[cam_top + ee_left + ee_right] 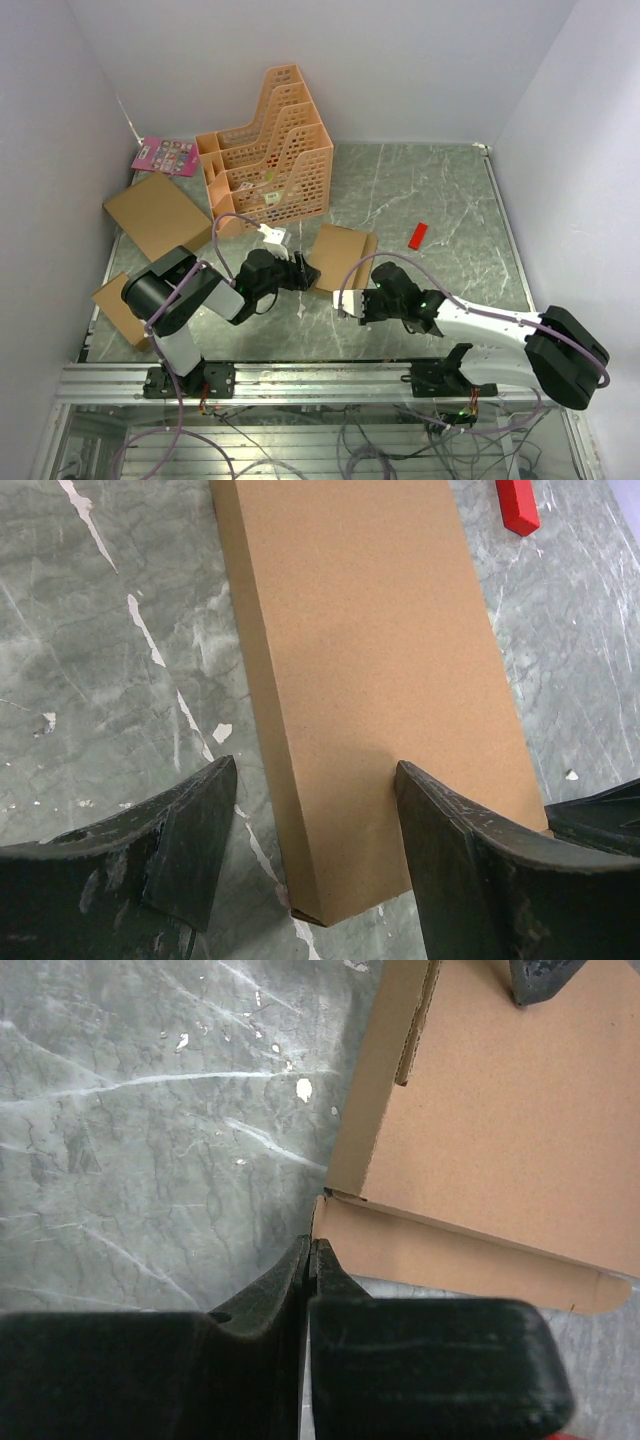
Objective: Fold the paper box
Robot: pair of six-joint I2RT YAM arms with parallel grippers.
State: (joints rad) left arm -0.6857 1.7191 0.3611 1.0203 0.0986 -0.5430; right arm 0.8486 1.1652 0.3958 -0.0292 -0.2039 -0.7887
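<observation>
The black left gripper (315, 785) hangs, jaws wide, astride the left edge of the plain brown cardboard paper box (380, 660); the black right gripper (310, 1252) sits pinched closed at its near corner.

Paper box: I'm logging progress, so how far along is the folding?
Done: the box already stands as a shallow closed shape with its walls up. In hand: the open left end effector straddles one end; the shut right end effector sits at the corner of a flap. Left: that flap lies flat, untucked.
</observation>
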